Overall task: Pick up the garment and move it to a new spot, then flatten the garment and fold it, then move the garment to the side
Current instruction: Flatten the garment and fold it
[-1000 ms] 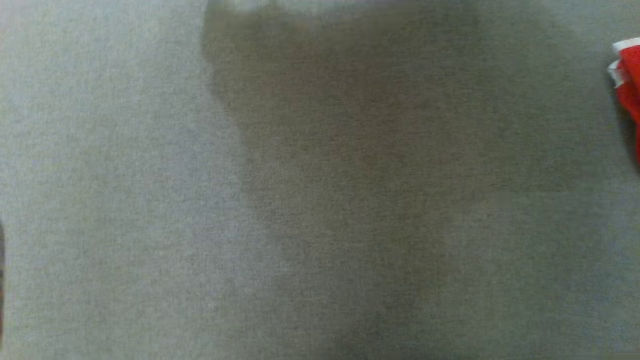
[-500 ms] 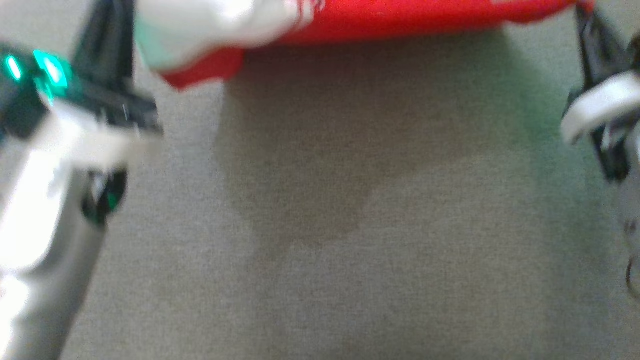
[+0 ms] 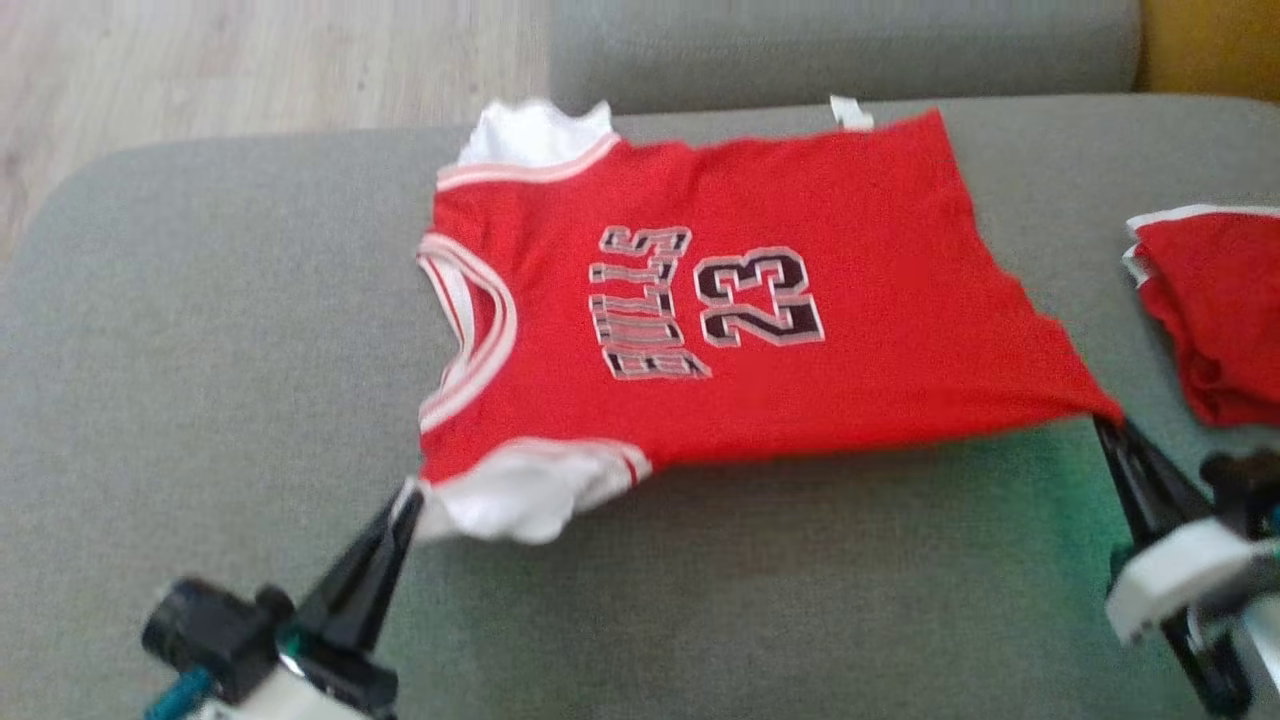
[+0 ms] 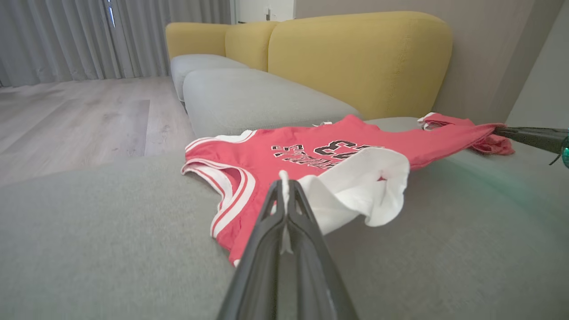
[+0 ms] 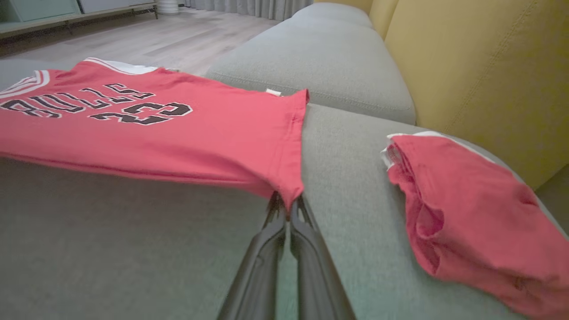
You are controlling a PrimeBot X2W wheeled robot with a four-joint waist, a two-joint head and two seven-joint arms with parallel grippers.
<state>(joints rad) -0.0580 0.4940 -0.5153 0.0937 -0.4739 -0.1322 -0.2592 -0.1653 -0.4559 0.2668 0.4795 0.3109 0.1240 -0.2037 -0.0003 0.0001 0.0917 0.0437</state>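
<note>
The garment (image 3: 800, 350) is a red jersey with white sleeves and black "BULLS 23" lettering, spread face up across the grey sofa seat (image 3: 200, 380). My left gripper (image 3: 408, 497) is shut on the near white sleeve (image 4: 351, 186), pinching its edge just above the cushion. At the jersey's near hem corner my right gripper (image 3: 1105, 420) is shut on the red cloth (image 5: 284, 186). The near edge hangs stretched between the two grippers, slightly off the seat, while the far edge rests on it. In the left wrist view the right gripper's dark fingers (image 4: 529, 135) show at the far right.
A second red garment (image 3: 1215, 310) lies bunched on the seat at the right, close to my right arm. Yellow sofa backrests (image 4: 355, 58) stand beyond the seats. Another grey seat cushion (image 3: 840, 45) lies behind, with wooden floor (image 3: 250, 60) to the left.
The head camera has swung up, bringing the whole jersey and both grippers into view; a second ago it showed mostly bare grey cushion.
</note>
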